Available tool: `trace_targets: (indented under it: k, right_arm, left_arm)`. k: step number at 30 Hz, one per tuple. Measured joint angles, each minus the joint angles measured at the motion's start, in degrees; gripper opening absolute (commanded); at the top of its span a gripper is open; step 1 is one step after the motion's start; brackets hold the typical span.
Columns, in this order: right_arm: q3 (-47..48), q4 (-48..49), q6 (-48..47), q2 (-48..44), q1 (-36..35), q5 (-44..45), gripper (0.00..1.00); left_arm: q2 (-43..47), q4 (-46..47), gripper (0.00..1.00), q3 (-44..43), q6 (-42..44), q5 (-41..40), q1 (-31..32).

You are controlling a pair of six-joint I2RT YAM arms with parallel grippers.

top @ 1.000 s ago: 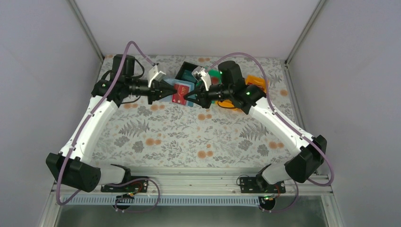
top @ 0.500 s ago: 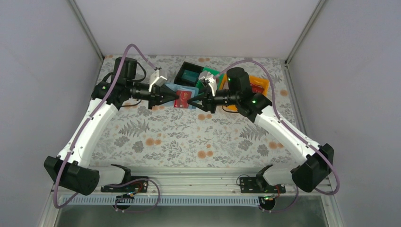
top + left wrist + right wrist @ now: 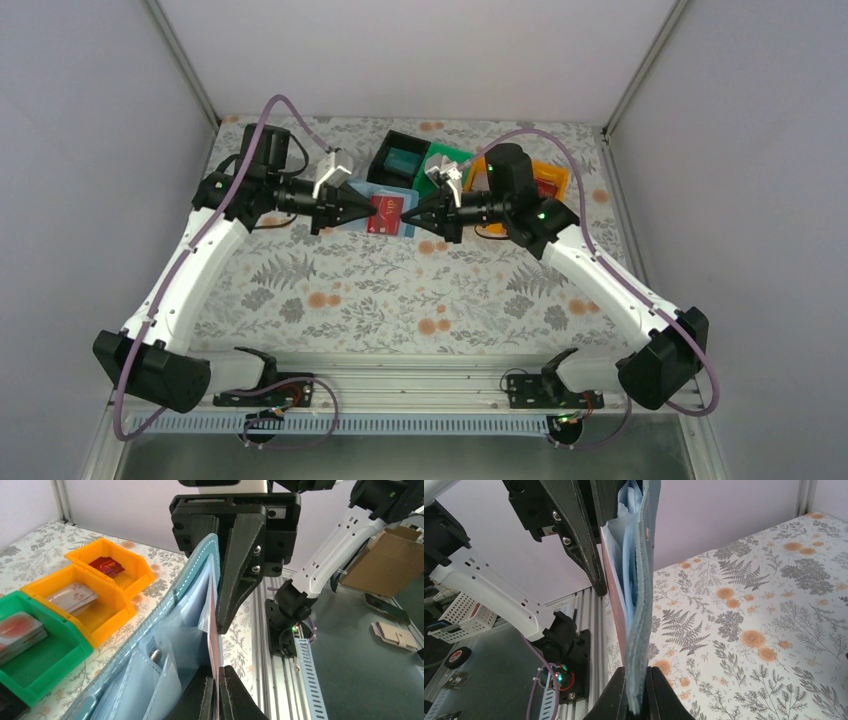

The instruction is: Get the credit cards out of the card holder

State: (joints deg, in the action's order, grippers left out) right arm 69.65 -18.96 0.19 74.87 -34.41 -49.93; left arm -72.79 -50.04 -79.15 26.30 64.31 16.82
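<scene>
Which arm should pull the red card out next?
Left, probably: the left gripper pinches the red card, while the right gripper clamps the card holder steady.

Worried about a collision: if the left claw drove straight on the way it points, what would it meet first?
Past the red card it pinches and the card holder, the left claw would meet the right claw, facing it head-on and seemingly in line.

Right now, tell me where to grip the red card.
Pinch the red card by its end nearest the left arm, coming edge-on from that side, a finger on each flat face, as the left tool does. The right tool clamps the card holder by its opposite edge, blocking that end.
</scene>
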Motion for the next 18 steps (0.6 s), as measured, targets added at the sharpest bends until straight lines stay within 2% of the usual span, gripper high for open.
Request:
trace_targets:
  k: [7,9,10,18]
  right_arm:
    - [0.0,-0.8,-1.1,0.0,0.3,-1.2,0.04]
    - [0.0,-1.0,-1.3,0.0,0.3,-1.4,0.04]
    - [0.0,-1.1,-1.4,0.0,0.3,-1.6,0.04]
    - [0.0,-2.0,-2.3,0.0,1.0,-2.2,0.04]
  left_arm:
    - [0.0,-2.6,0.13,0.0,3.2,1.1,-0.2]
    - [0.0,-3.0,0.04,0.0,3.8,1.3,-0.2]
    - [0.0,-3.2,0.03,0.0,4.0,1.4,-0.2]
    - [0.0,-4.3,0.02,0.0,5.4,1.5,-1.1]
